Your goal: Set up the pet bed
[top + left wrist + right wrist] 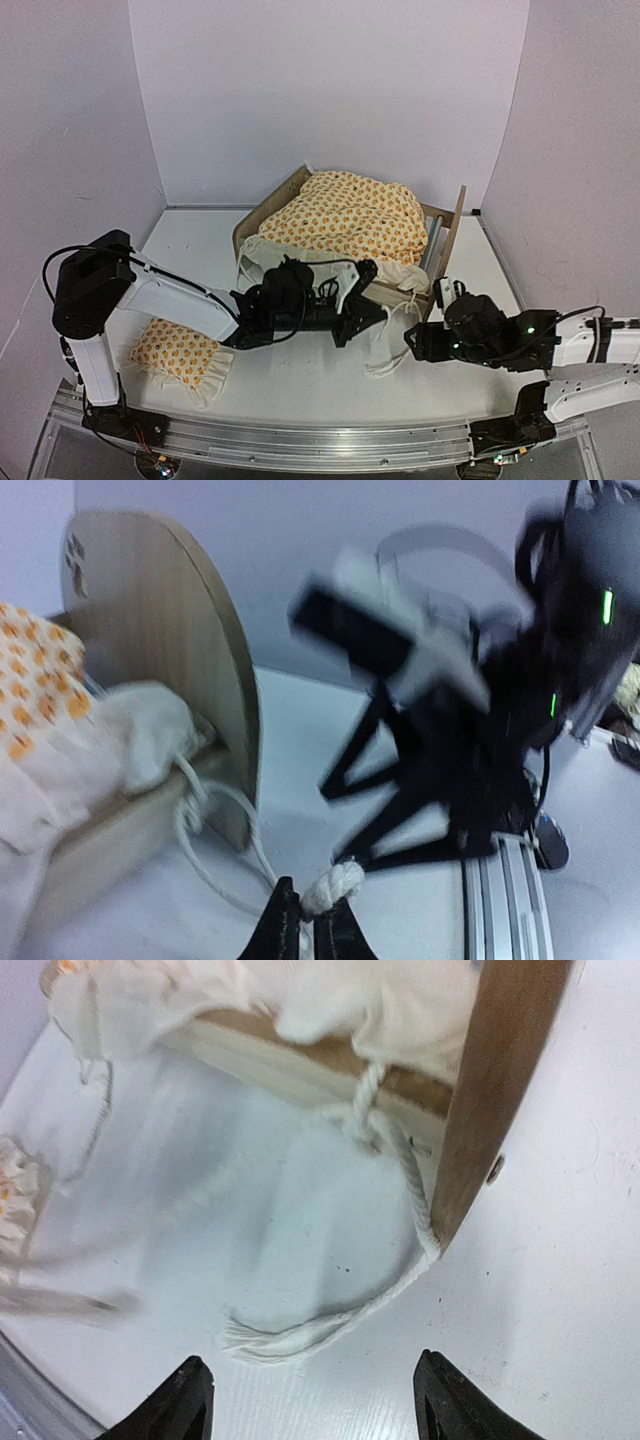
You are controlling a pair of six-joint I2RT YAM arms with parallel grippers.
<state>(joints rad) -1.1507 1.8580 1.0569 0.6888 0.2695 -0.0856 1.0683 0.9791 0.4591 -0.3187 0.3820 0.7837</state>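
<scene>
The pet bed (268, 208), a light wooden frame, stands at the middle back of the table with an orange-patterned mattress (350, 215) heaped on it. Cream cloth (300, 255) hangs over its near side. A white cord (300, 1335) trails from that cloth past the bed's end board (500, 1090) onto the table. My left gripper (308, 905) is shut on the cord's knotted end (338, 883), just in front of the bed. My right gripper (315, 1385) is open above the cord's frayed end, which lies loose on the table. The mattress is visible.
A small orange-patterned pillow (175, 350) lies at the near left beside the left arm's base. My right arm (500, 710) shows blurred and close in the left wrist view. A metal rail (300, 445) runs along the near edge, and walls enclose the other three sides.
</scene>
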